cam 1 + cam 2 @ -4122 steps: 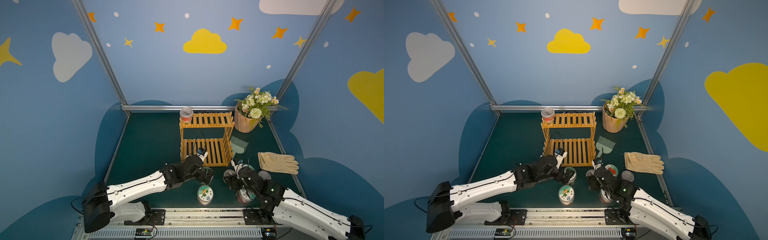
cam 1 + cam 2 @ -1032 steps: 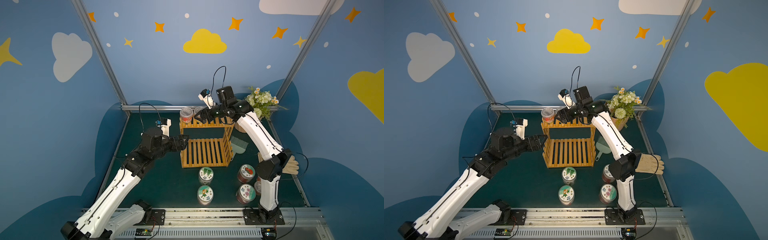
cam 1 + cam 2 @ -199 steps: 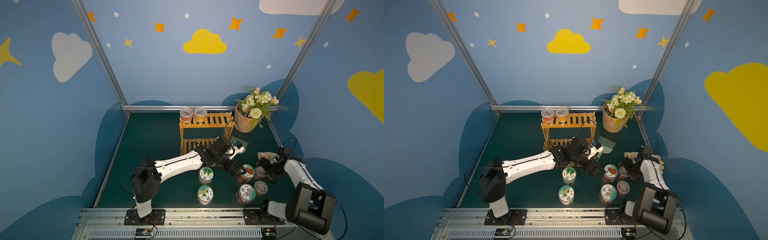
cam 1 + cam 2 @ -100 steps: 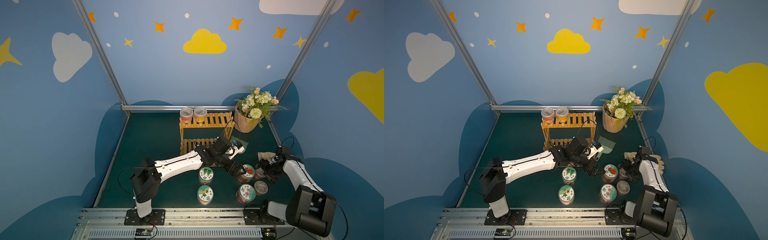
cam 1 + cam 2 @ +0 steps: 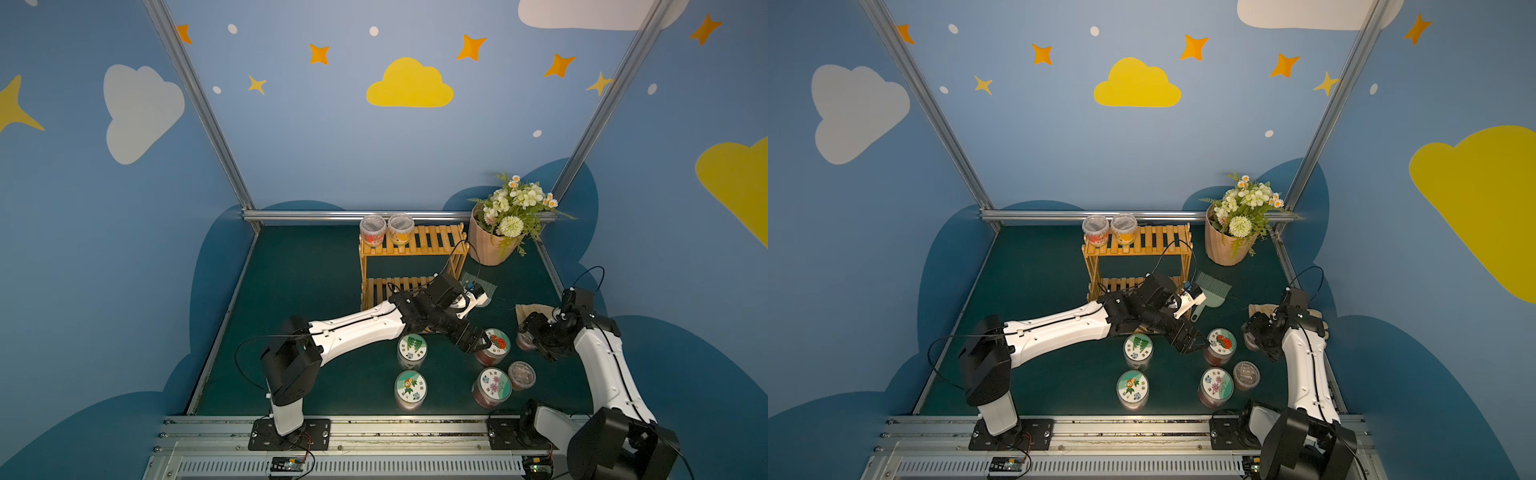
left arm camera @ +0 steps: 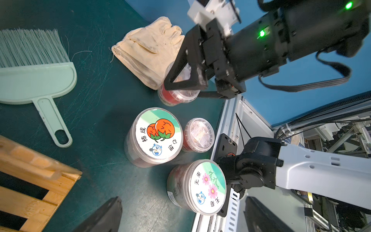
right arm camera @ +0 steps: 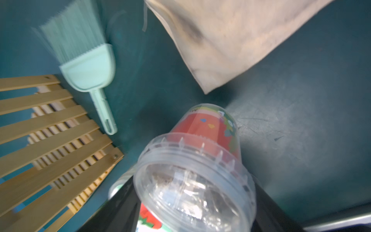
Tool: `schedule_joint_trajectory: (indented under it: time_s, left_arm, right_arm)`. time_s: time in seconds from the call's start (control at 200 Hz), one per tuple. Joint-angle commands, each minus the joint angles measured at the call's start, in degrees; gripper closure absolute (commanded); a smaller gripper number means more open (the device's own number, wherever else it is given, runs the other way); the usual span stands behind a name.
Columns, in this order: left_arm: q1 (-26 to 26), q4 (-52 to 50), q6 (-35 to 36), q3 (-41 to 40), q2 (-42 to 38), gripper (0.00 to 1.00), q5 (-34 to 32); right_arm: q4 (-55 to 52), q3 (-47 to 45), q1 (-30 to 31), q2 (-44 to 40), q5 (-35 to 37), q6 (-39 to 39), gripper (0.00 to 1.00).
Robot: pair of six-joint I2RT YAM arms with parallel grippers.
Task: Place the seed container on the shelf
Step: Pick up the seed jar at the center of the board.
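R fingers [image 6: 186, 84] closed on small red seed cup [image 6: 172, 96], gripping at lid rim. Cup by glove [image 6: 148, 46] edge, low at table [image 5: 307, 282]; lifted or not, can't tell. L fingers [image 6: 106, 217] wide open, empty, near tomato-lid jar [image 6: 156, 136]. Cup well apart from shelf [image 5: 428, 241]; two other cups [image 5: 372, 232] on its top tier.

Your green table [image 5: 316, 266] carries the shelf [image 5: 411, 249] — flowerpot [image 5: 488, 249], brush [image 5: 1214, 286] and glove [image 6: 148, 54] to its right, labelled jars [image 5: 410, 386] in front.
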Motion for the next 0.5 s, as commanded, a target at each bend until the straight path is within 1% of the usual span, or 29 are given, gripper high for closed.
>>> schedule_joint_trajectory:
  time_s: [0.0, 0.165, 0.27, 0.36, 0.496]
  left_arm:
    - [0.3, -0.4, 0.3, 0.2, -2.7, 0.00, -0.3]
    - [0.3, 0.4, 0.2, -0.1, -3.7, 0.00, -1.4]
    - [0.5, 1.4, 0.1, -0.9, -4.9, 0.00, -2.8]
    - [0.8, 2.7, -0.5, -2.3, -6.6, 0.00, -4.4]
    - [1.4, 5.4, -1.6, -5.5, -9.6, 0.00, -7.3]
  right_arm:
    - [-5.3, 5.8, -0.2, -1.7, -1.8, -2.3, 0.25]
    - [-10.6, 13.8, 0.6, -1.3, -8.0, -9.0, 0.25]
    - [-15.2, 19.3, 1.9, 0.0, -10.2, -12.1, 0.26]
    - [-18.0, 23.4, 4.2, 1.1, -12.3, -14.5, 0.26]
    - [-20.1, 27.7, 8.6, 2.2, -13.4, -14.8, 0.27]
